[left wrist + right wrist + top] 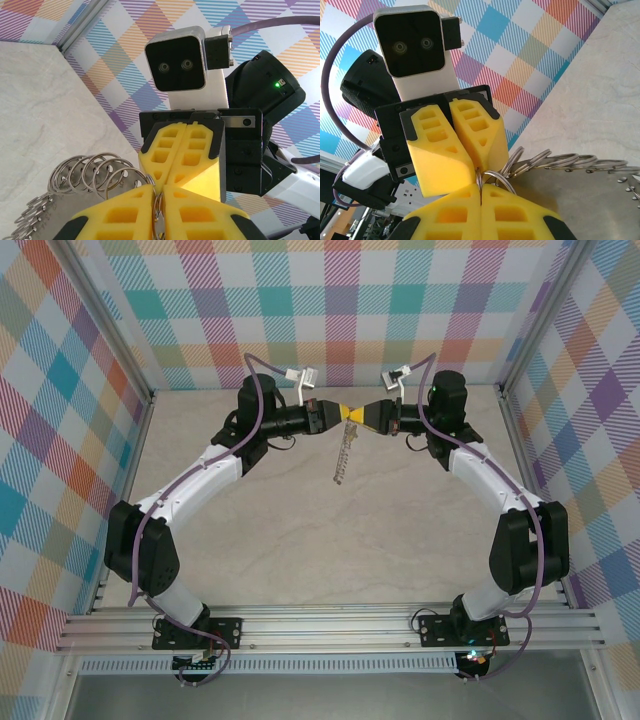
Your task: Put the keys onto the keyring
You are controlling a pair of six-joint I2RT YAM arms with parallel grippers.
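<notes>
Left pincer (348, 412) | right pincer (360, 412) | both clamped on keyring (343, 456) | silver linked loops, hanging

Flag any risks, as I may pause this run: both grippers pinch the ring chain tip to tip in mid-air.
1. The left gripper and right gripper both clamp the keyring at nearly one spot; a pull apart could wrench it free.
2. Most of it dangles over the table; a slip would likely drop it.

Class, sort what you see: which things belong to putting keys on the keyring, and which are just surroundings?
For the job:
keyring, pinched by both grippers
left gripper
right gripper

Just surroundings:
table
checked walls
metal rail
</notes>
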